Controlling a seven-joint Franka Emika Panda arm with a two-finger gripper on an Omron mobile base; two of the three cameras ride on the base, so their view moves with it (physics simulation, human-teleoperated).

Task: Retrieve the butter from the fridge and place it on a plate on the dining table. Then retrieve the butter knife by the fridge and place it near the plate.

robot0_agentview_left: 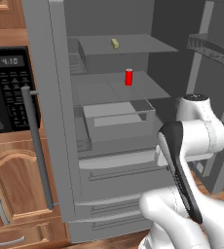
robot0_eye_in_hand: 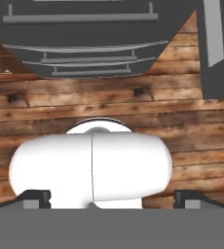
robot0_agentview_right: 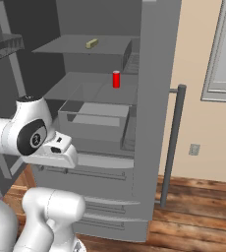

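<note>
The fridge stands with both upper doors swung open. On its top shelf lies the butter, a small pale yellow stick, also seen from the other side. My arm is folded low in front of the fridge, well below and short of the butter. In the hand view my gripper points down at the wooden floor, its fingertips far apart and nothing between them. The fridge's lower drawers lie across the top of that view. The plate, the dining table and the butter knife are out of view.
A small red upright container stands on the middle shelf, above a grey crisper drawer. The open fridge doors flank the shelves, with long bar handles. A black microwave sits over wooden cabinets at left. Wooden floor lies at right.
</note>
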